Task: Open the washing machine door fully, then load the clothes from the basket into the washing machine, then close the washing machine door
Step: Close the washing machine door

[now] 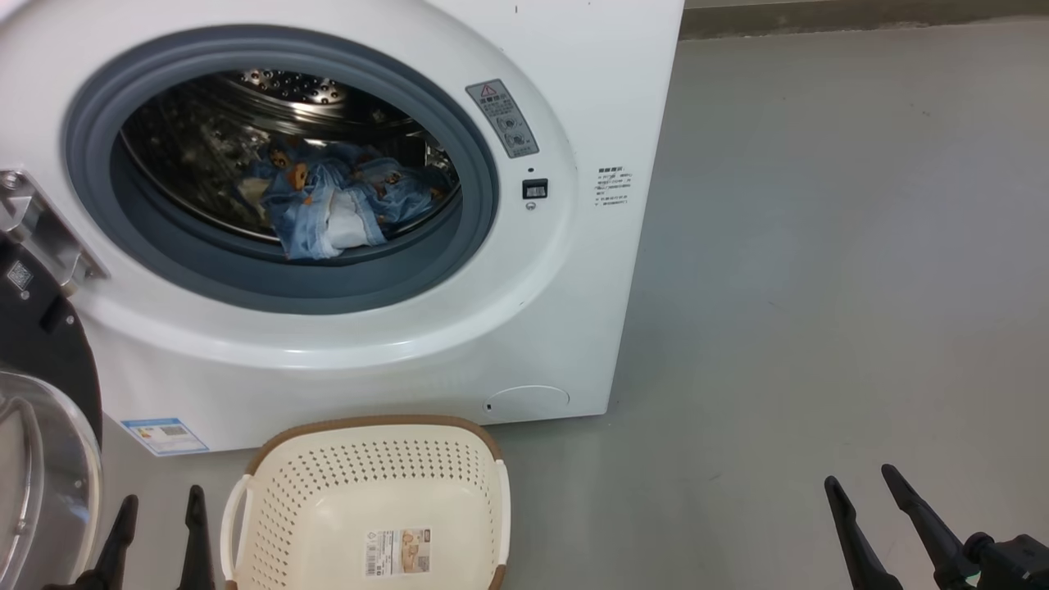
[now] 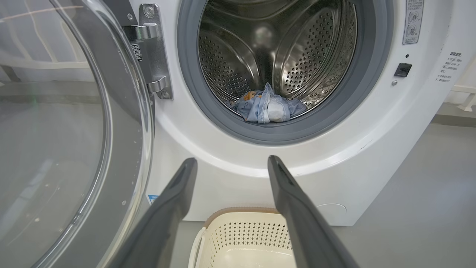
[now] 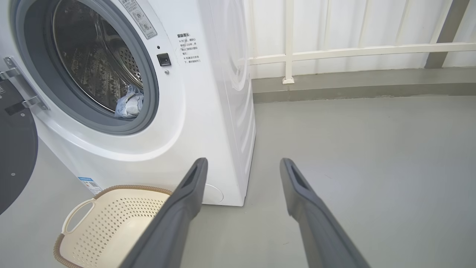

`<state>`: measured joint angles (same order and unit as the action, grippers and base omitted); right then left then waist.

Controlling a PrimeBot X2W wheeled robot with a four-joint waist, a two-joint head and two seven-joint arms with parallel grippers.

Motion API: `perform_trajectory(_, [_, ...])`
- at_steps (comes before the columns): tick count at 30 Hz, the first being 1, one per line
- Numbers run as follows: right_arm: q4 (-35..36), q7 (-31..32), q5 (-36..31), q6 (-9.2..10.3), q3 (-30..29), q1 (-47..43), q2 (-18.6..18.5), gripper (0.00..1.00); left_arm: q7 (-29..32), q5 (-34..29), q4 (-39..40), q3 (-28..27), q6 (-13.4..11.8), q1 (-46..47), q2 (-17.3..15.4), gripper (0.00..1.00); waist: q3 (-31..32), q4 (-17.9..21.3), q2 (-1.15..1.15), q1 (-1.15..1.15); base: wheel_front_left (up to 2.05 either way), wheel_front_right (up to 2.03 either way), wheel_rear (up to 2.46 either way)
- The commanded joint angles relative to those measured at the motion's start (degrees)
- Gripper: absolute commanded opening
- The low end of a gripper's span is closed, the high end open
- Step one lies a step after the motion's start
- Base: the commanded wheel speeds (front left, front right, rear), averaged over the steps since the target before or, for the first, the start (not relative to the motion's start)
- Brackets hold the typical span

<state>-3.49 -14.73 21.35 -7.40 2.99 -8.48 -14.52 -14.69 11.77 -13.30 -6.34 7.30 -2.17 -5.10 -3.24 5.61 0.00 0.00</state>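
Lying inside washing machine [image 1: 574,106]: clothes [image 1: 336,205]; door [image 1: 49,344] wide open; left end effector [image 1: 163,493], right end effector [image 1: 859,474] spread, empty.

A smooth grey floor [image 3: 372,156] is bounded by a white panelled wall [image 3: 372,22]. Along the wall's foot a grey skirting [image 3: 353,86] is run; across the wall's face a white rail [image 3: 372,50] is fixed.

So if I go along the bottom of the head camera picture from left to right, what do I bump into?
The washing machine door with its glass window → the left hand, open → the basket, empty → bare grey floor → the right hand, open.
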Motion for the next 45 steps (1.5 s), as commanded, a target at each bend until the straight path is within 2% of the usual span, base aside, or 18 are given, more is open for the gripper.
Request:
perform_trajectory(1, [1.6, -0.3, 0.2, -0.09, 0.9, -0.2, -1.2, 1.0, -0.3, 0.3, 1.7, -2.2, 0.2, 0.8, -0.8, 1.0, -0.1, 0.0, 0.0, 0.0, 0.0, 0.0, 0.0])
perform_trajectory(20, [1.5, -0.3, -0.1, -0.09, 1.2, 0.5, -0.8, 1.0, -0.3, 0.8, 1.5, -1.8, 0.2, 1.6, -1.2, 1.0, -0.6, -0.1, 0.0, 0.0, -0.05, 0.05, 0.0])
perform_trajectory(37, [1.8, -0.3, -0.2, -0.09, 1.1, 0.5, -0.9, 1.0, -0.3, 0.2, 2.0, -1.8, 0.2, 1.2, -1.1, 1.0, -0.6, -0.3, 0.0, 0.0, -1.05, 1.05, 0.0])
perform_trajectory(45, [1.6, -0.3, -0.1, -0.09, 1.1, 0.5, -0.9, 1.0, -0.3, 0.8, 2.5, -1.6, 0.2, 0.7, -1.2, 1.0, -0.1, -0.6, 0.0, 0.0, -0.32, 0.32, 0.0])
